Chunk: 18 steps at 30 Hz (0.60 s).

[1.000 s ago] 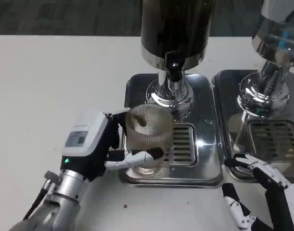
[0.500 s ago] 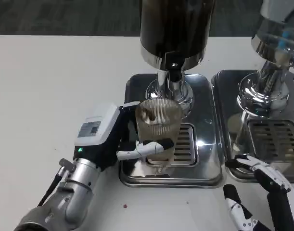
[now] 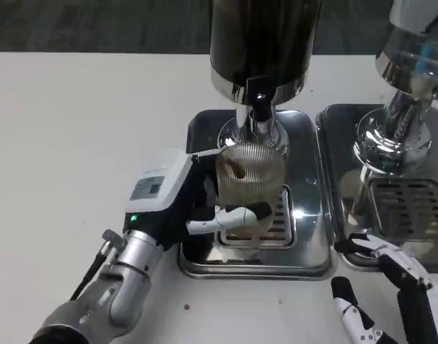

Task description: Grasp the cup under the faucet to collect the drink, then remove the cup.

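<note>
Currently my left hand (image 3: 177,204) wraps the ribbed clear cup (image 3: 249,188), fingers (image 3: 229,217) curled round its lower front, holding it over the drip grille (image 3: 274,215) just below the faucet (image 3: 257,107) of the dark dispenser (image 3: 264,43). Cup looks light, rigid, thin-walled plastic or glass; probably slick, ribs help grip. Best hold is mid-body, not the rim; squeeze gently, it gets heavier once filled. My right hand (image 3: 383,276) sits low near the second tray (image 3: 340,172), fingers spread, holding nothing.
</note>
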Available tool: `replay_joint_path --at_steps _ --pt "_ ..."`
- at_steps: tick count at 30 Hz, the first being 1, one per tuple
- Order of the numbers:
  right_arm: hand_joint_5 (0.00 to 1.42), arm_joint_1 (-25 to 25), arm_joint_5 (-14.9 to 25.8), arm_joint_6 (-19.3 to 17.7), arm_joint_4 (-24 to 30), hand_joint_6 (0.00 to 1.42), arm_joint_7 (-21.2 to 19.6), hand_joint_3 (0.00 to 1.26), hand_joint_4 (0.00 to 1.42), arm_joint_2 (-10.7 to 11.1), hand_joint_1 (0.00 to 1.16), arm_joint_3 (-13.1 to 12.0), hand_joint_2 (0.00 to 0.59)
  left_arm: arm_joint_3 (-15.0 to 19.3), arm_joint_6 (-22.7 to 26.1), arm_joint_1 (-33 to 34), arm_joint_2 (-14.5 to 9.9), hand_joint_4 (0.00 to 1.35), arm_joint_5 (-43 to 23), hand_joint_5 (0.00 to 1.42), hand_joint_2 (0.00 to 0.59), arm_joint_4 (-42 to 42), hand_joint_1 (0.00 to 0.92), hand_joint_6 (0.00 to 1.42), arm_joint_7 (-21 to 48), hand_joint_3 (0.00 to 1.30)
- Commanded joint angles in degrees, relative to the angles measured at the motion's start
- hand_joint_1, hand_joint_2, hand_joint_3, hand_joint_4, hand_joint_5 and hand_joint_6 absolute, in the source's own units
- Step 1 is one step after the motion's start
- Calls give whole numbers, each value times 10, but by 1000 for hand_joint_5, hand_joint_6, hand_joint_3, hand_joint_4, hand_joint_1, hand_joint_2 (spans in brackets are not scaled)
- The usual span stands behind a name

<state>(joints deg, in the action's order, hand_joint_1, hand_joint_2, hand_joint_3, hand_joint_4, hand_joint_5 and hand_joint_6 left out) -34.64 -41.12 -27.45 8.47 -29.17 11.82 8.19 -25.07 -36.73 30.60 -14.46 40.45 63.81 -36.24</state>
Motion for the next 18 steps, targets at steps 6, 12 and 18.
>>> replay_joint_path --at_steps 6,12,18 --pt "288 -2 5 7 13 379 12 433 294 0 406 -1 414 -3 -5 -2 -2 580 -10 892 105 -4 119 1044 16 501" --pt "288 4 8 6 9 379 19 433 294 0 403 0 411 -5 -1 -10 -13 437 -7 657 84 -16 82 692 17 412" --pt "288 10 12 6 2 380 21 433 294 -1 400 1 411 -8 -5 -20 -26 338 -3 507 68 -38 45 499 19 355"
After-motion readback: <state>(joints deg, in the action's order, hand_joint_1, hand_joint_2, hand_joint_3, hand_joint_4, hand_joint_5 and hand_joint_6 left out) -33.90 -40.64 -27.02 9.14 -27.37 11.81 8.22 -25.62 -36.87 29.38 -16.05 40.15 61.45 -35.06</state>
